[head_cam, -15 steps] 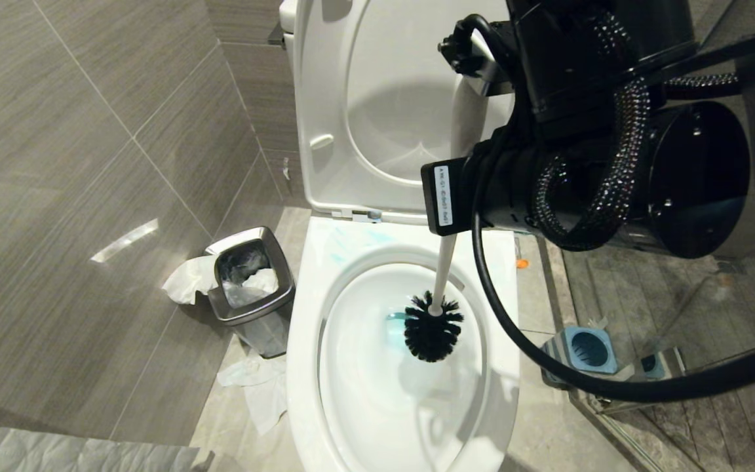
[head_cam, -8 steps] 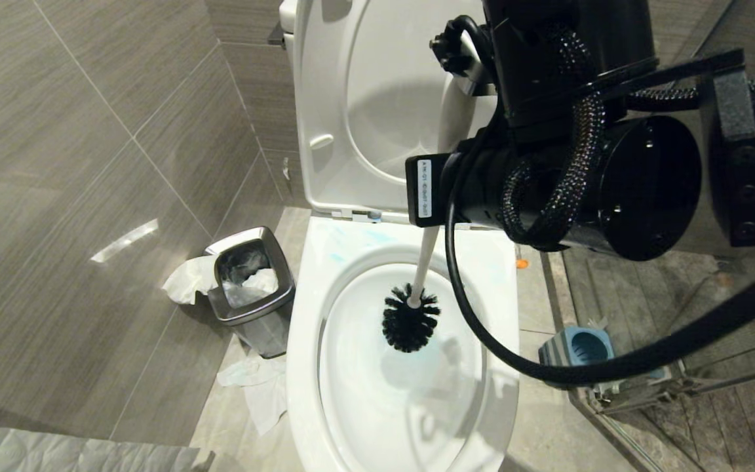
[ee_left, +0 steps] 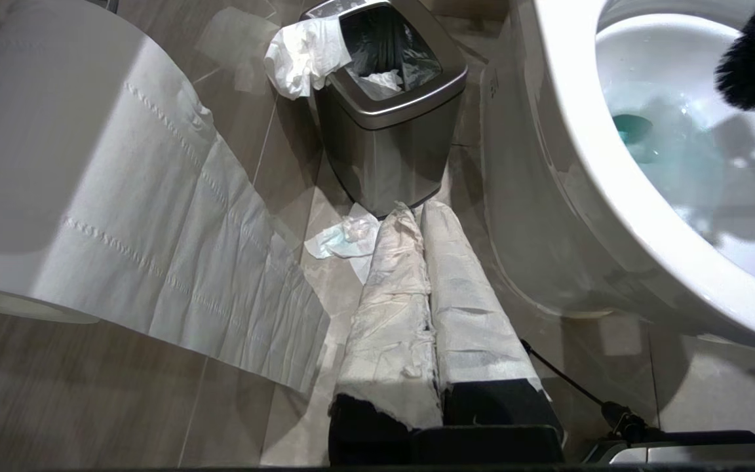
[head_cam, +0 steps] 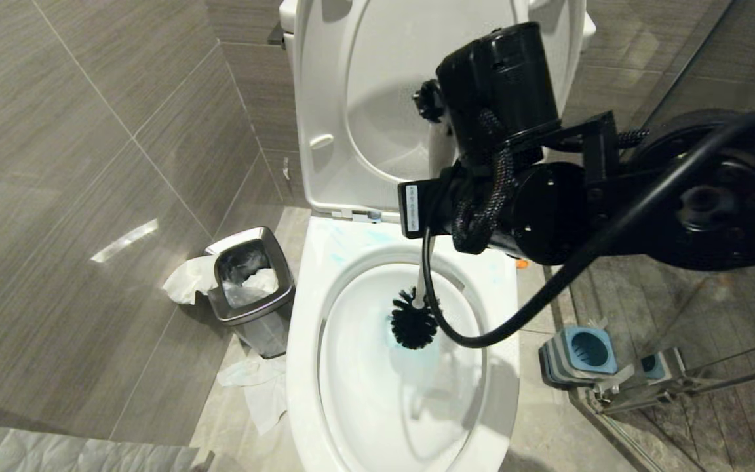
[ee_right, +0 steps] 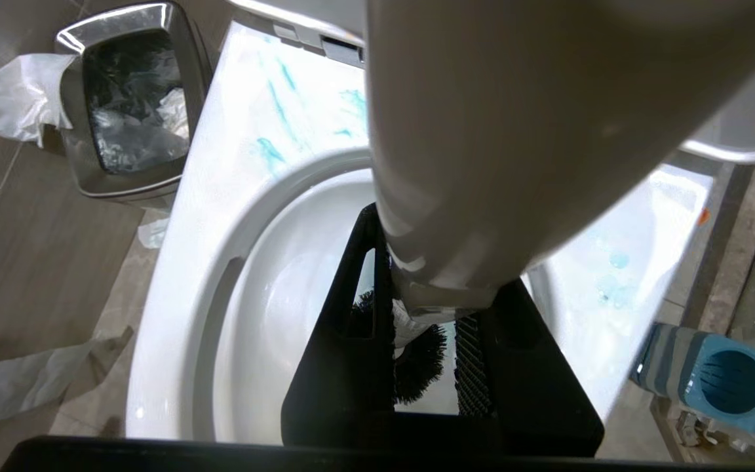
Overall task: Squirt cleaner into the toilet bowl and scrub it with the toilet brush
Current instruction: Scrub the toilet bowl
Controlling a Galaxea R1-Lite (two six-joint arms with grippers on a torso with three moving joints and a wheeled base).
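1. Nearest, at the lower edge of the left wrist view, the left pincer (ee_left: 426, 308) hangs low beside the toilet with its paper-wrapped fingers pressed together on nothing; this arm looks parked. A loose roll of toilet paper (ee_left: 89, 196) fills the left of that frame.

2. Next out, left of centre in the head view, stands the steel waste bin (head_cam: 251, 282) with tissue (head_cam: 187, 278) draped over its rim, and more crumpled paper on the floor just beside the bowl's outer wall.

3. The toilet bowl (head_cam: 305, 341) fills the lower centre. Tinted water sits at its bottom, and smears of the cleaner (ee_right: 272, 151) mark the flat rear rim, so the squirting step looks done.

4. The toilet brush (head_cam: 413, 321) has its dark bristle head down inside the bowl, toward the rear wall above the water. The right pincer (ee_right: 417, 308) clamps narrowly around the white handle.

5. To scrub well, I would keep the grip firm, press the bristles against the ceramic and sweep around the wall and under the rim, drawing the smeared cleaner down. Fast strokes risk flicking liquid out.

6. Farther right, the blue holder (head_cam: 580, 354) waits on the floor by the glass; at the top centre the lid and seat (head_cam: 331, 98) stand raised, clear of the work.
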